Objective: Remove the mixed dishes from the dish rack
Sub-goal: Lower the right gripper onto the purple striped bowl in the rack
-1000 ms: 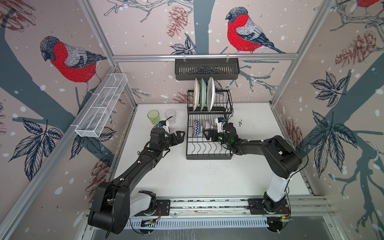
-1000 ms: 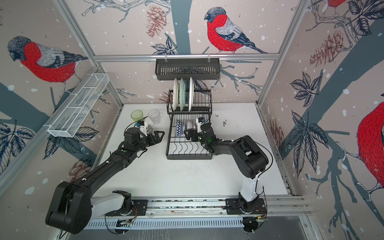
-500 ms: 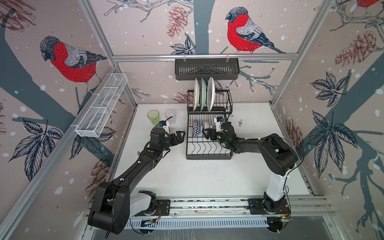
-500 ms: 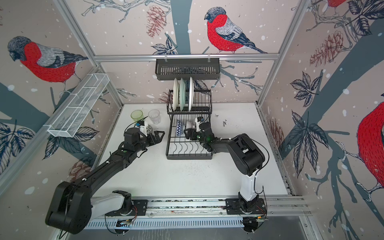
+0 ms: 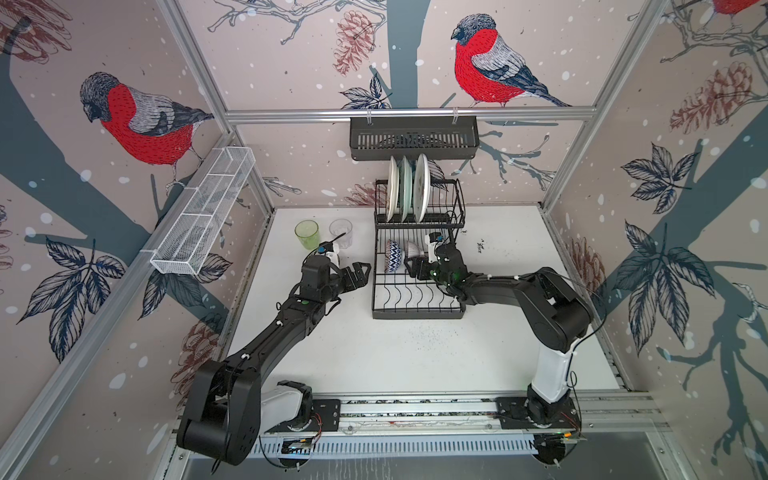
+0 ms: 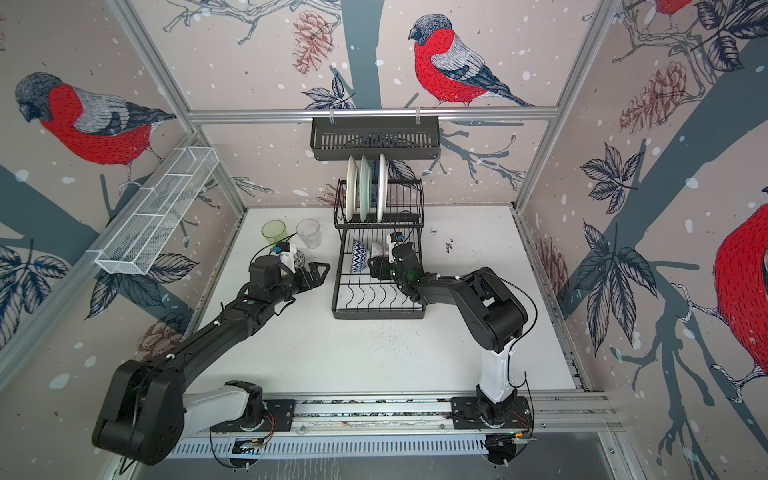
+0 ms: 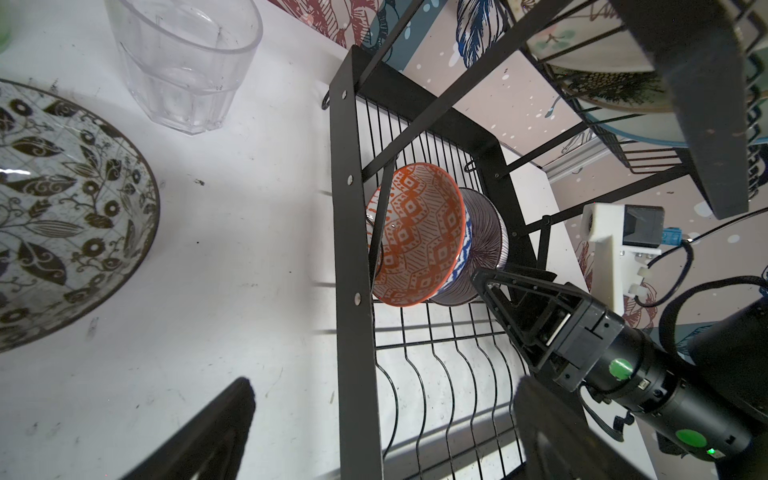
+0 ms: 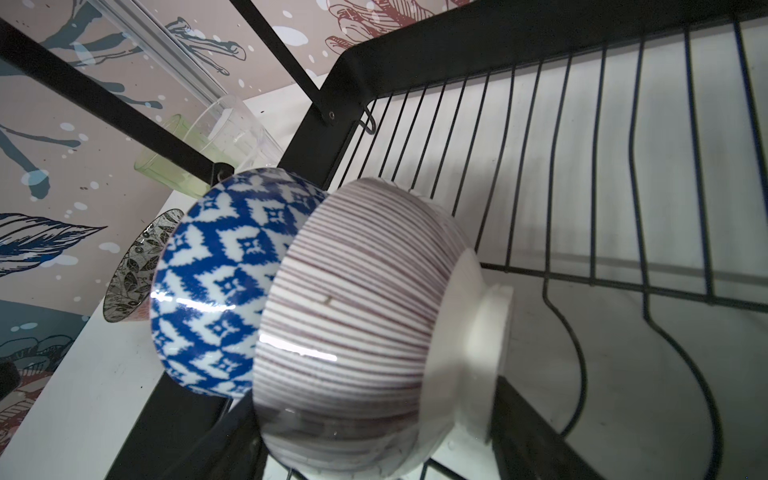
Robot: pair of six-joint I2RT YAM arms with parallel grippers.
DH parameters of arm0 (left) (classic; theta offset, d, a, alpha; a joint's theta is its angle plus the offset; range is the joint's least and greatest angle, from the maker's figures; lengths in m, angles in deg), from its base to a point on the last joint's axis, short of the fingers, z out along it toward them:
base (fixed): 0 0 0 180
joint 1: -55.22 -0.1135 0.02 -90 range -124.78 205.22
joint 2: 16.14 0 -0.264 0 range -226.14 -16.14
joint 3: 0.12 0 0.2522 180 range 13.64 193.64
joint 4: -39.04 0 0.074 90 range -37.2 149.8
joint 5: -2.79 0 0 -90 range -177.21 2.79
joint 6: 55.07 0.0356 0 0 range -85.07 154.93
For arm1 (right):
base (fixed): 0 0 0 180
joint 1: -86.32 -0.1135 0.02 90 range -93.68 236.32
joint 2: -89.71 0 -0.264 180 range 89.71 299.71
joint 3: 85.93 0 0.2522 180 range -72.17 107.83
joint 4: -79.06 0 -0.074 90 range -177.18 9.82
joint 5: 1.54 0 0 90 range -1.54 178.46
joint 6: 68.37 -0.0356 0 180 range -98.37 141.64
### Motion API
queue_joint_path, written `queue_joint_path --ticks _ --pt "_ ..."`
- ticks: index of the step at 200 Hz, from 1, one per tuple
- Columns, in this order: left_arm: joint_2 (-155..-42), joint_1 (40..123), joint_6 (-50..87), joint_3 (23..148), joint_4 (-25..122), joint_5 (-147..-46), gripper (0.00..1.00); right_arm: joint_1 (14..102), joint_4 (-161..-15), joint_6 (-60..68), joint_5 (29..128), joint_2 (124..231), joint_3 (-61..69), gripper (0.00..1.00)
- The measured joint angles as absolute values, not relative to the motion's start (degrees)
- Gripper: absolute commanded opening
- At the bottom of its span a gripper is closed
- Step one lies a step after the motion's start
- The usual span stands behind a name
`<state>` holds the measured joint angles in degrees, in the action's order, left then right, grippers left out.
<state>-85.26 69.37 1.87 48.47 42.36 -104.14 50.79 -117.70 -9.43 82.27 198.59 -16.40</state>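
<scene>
The black dish rack holds three upright plates on its upper tier. On the lower grid a blue-patterned bowl and a striped bowl lean on their sides. My right gripper is open, with one finger on each side of the striped bowl; I cannot see whether they touch it. My left gripper hangs open and empty just left of the rack. A green tumbler, a clear tumbler and a leaf-patterned bowl stand on the table.
A black slotted basket hangs on the back wall above the rack. A long white mesh basket is fixed to the left wall. The white table spreads in front of the rack, as far as the arms' rail.
My right gripper has pushed a little further in and its jaws have narrowed around the striped bowl. The left arm has not moved.
</scene>
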Motion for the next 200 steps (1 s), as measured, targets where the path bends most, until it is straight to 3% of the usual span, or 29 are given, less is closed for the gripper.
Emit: queue_joint_path --ticks 200 --pt "-86.42 70.03 0.63 47.99 39.92 -106.56 0.97 50.53 -116.91 -8.39 86.02 195.12 -18.50 0.63"
